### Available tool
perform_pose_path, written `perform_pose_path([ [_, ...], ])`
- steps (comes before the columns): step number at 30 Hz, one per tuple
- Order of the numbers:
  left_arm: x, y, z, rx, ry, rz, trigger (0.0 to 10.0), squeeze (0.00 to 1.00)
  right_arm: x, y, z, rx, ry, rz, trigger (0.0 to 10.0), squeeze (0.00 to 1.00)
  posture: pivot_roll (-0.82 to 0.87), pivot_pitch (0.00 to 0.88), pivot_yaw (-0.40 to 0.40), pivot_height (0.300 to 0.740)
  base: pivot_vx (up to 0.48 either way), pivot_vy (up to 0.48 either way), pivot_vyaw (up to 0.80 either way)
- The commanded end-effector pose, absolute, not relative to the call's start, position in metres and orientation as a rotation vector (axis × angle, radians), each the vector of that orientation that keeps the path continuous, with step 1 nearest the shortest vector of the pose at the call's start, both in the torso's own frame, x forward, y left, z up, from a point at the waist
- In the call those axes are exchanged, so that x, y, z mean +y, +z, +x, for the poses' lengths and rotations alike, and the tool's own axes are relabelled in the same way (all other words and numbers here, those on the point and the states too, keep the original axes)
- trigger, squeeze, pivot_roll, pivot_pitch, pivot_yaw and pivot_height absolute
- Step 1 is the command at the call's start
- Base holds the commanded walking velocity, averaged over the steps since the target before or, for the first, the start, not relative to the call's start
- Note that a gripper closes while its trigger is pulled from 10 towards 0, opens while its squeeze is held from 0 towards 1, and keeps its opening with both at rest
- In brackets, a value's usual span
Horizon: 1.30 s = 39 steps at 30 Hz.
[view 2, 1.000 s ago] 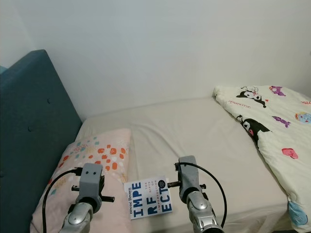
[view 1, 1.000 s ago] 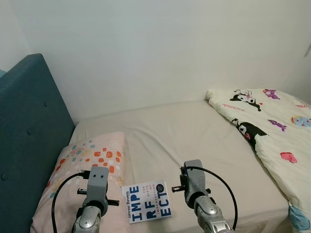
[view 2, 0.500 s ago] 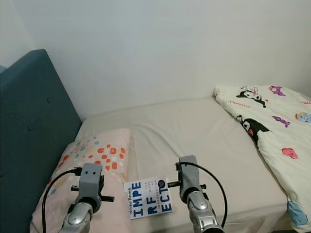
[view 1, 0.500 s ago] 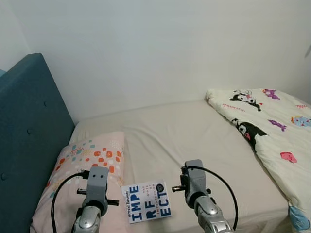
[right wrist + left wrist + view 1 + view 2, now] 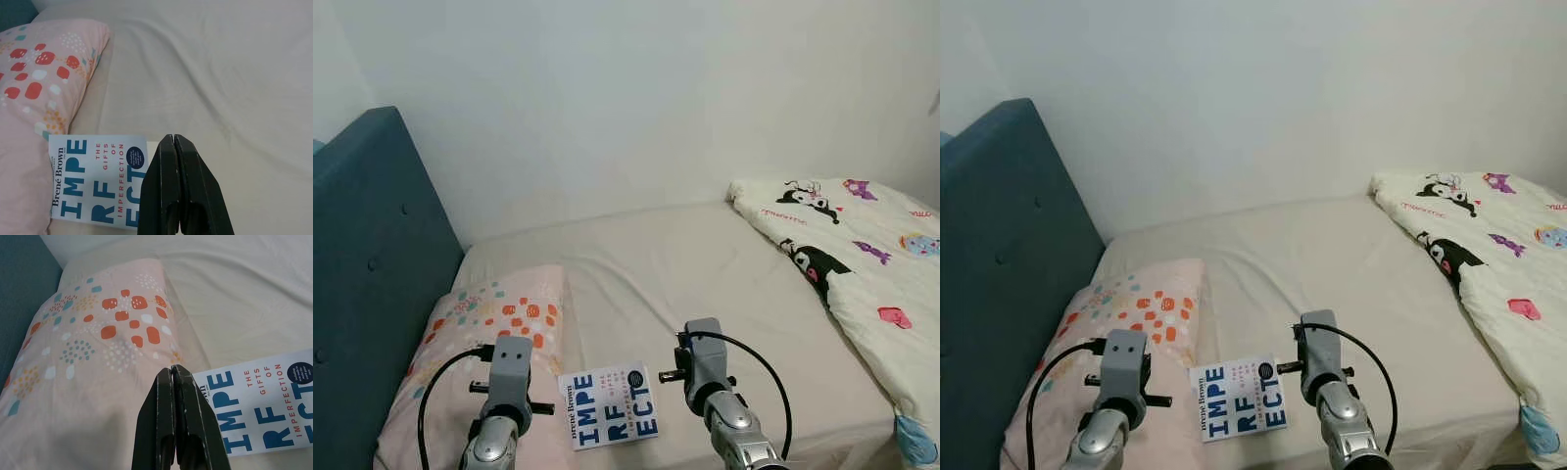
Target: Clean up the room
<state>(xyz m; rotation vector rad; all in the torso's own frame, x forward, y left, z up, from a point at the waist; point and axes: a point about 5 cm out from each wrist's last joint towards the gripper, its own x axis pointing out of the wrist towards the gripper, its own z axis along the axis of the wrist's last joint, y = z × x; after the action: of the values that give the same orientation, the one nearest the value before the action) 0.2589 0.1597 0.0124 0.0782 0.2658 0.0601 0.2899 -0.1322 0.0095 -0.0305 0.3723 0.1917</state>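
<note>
Headboard: dark teal padded fabric headboard [image 5: 367, 274] with button tufts, standing upright along the robot's left of the bed.
Wall: plain white wall [image 5: 636, 98] behind the far edge of the mattress.
Sheet: smooth beige fitted sheet [image 5: 695, 269], lightly creased, covering the mattress between the headboard side and the far right.

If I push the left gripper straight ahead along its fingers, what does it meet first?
Most likely the pink patterned pillow: the left gripper, fingers shut, points over it, with the book off to one side. Depth is unclear, so it might pass just above.
</note>
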Motion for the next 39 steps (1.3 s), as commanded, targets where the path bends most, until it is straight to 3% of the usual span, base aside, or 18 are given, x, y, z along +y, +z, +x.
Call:
perform_pose_path([
  [1,0.1613,0.0146,0.2592,0.253,0.08,0.063,10.0,0.0,-0.1279,0.0118,0.291,0.353,0.219,-0.05,10.0,0.0,-0.02,0.026,0.006,0.74,0.0,0.0,0.0],
  [32,0.1631,0.0157,0.2569,0.246,0.09,0.06,10.0,0.0,-0.1221,0.0138,0.2907,0.334,0.258,-0.067,10.0,0.0,-0.02,0.028,0.006,0.74,0.0,0.0,0.77],
  [39,0.1641,0.0168,0.2577,0.244,0.096,0.062,10.0,0.0,-0.124,0.0141,0.2913,0.337,0.24,-0.031,10.0,0.0,-0.01,0.033,0.007,0.74,0.0,0.0,0.0],
])
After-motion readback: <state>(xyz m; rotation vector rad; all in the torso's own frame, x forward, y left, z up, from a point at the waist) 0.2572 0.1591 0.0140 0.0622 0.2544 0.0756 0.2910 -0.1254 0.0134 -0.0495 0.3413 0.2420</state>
